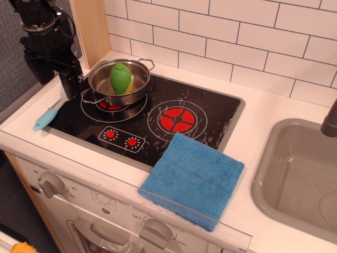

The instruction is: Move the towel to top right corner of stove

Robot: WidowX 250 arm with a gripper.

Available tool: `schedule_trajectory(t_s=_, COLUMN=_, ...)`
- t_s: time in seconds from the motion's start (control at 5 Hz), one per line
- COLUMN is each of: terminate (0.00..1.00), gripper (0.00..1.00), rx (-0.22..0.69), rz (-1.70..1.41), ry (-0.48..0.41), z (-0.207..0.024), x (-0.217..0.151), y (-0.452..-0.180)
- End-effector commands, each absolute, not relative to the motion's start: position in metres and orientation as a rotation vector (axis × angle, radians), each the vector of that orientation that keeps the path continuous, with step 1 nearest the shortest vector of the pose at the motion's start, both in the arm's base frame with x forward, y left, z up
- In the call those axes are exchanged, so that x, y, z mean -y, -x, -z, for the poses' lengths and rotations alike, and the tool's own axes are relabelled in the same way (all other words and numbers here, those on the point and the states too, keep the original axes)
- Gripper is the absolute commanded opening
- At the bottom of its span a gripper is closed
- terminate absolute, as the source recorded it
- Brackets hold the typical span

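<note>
Spread flat at the front edge of the counter, the towel [192, 180] lies across the stove's [224, 129] front right corner, partly on the black glass and partly on the white top beside the grey sink [268, 174]. Well apart from it, the gripper [70, 87] hangs at the far left, above the spatula [46, 119] and beside the pot [117, 81] holding a green item [120, 78]. Its fingers are parted wide.

The bright blue fuzzy microfibre towel [192, 180] looks soft and matt. The black glass stove [221, 113] is glossy (smeared with pale streaks), the round steel pot [100, 79] shiny, the white tiled wall [237, 37] smooth.
</note>
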State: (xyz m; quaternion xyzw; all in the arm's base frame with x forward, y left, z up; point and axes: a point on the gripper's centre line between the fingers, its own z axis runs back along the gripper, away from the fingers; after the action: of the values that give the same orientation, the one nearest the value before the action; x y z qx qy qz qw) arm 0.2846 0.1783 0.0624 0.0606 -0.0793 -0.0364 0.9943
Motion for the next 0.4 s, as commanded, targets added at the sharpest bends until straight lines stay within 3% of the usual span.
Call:
schedule_trajectory(t_s=0.0, terminate=0.0, gripper=1.0, rx=0.159, rz=0.073, ry=-0.121, z=-0.062, x=-0.178, y=-0.285)
schedule_trajectory(t_s=0.2, terminate=0.0, gripper=1.0, rx=0.191, rz=0.111, ry=-0.102, z=-0.076, x=-0.138, y=-0.273)
